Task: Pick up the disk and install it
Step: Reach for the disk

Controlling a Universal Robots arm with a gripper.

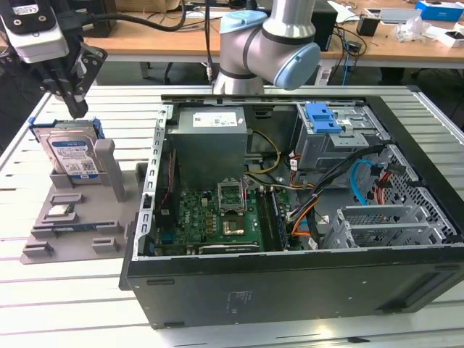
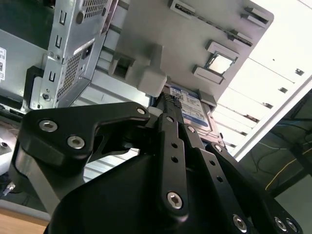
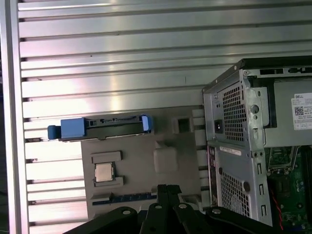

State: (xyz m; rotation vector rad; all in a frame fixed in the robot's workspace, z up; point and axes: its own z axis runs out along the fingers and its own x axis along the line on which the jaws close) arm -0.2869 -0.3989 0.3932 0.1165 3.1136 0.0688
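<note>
Claw [image 1: 77,112] hangs closed just above the top edge of the disk [image 1: 70,154].

We see the disk [image 1: 70,152] as bare silver metal with a smooth white-and-blue paper label, edged by a blue plastic bracket [image 3: 68,129]. The holder [image 1: 116,214] under it looks like matt grey plastic. The gripper [image 1: 75,109] is matt black, dotted with shiny metal screws [image 2: 48,126]. The table [image 1: 72,304] is ribbed pale metal with a soft sheen. The computer case [image 1: 290,297] is matt black outside, with dull perforated sheet metal [image 3: 234,107] at its end. The arm [image 1: 268,43] is smooth silver metal with glossy pale-blue caps [image 1: 299,65].
</note>
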